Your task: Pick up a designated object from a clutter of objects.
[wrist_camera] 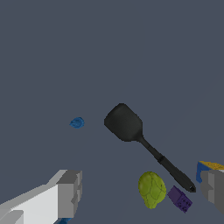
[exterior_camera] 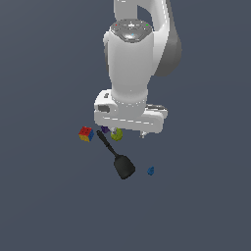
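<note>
Hovering above the grey tabletop (exterior_camera: 44, 196), the Panda's hand (wrist_camera: 140, 192) is spreading its fingers (wrist_camera: 70, 192) wide and gripping nothing. Its target, the small mid-blue rounded piece, is lying alone just beside the black spatula (exterior_camera: 117, 157) blade, well apart from the puzzle cube (exterior_camera: 86, 134), purple bit (wrist_camera: 180, 199) and yellow-green chunk (wrist_camera: 152, 189). Descending from here risks the hand landing on that cluster or clipping the spatula, because it is sitting over the clutter, not over the blue piece.
</note>
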